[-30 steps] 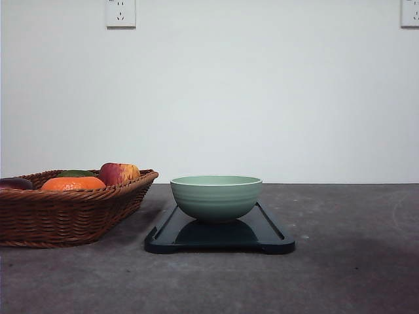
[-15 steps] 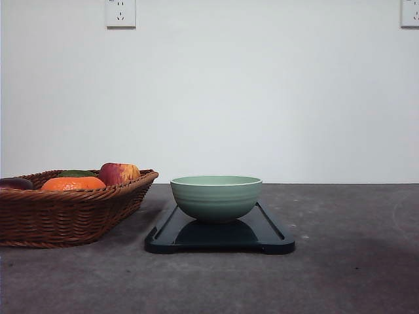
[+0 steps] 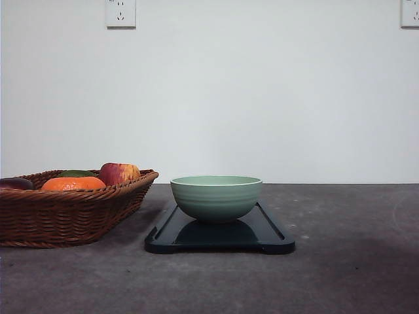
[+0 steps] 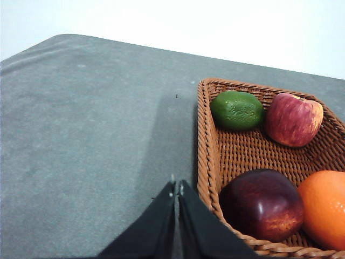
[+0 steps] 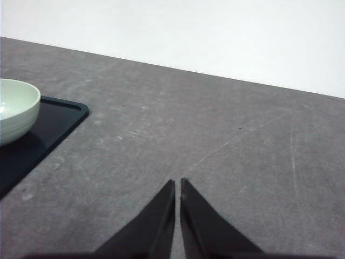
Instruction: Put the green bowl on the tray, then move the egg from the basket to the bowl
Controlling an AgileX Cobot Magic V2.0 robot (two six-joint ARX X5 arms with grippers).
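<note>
The green bowl [image 3: 216, 196] stands upright on the dark tray [image 3: 270, 239] at the middle of the table. To its left sits the brown wicker basket [image 3: 65, 216]. The egg is hidden from view. In the left wrist view my left gripper [image 4: 177, 187] is shut on nothing, hovering over the grey table just outside the basket's woven rim [image 4: 206, 156]. My right gripper [image 5: 178, 182] is also shut and empty, over bare table to the right of the tray's corner [image 5: 56, 123] and the bowl [image 5: 15, 108].
The basket holds a red-yellow apple [image 3: 119, 173], an orange [image 3: 72, 184], a green fruit [image 4: 237, 109] and a dark red apple [image 4: 262, 204]. A white wall with two sockets [image 3: 120, 13] rises behind the table. Open grey tabletop [image 3: 353, 261] lies right of the tray.
</note>
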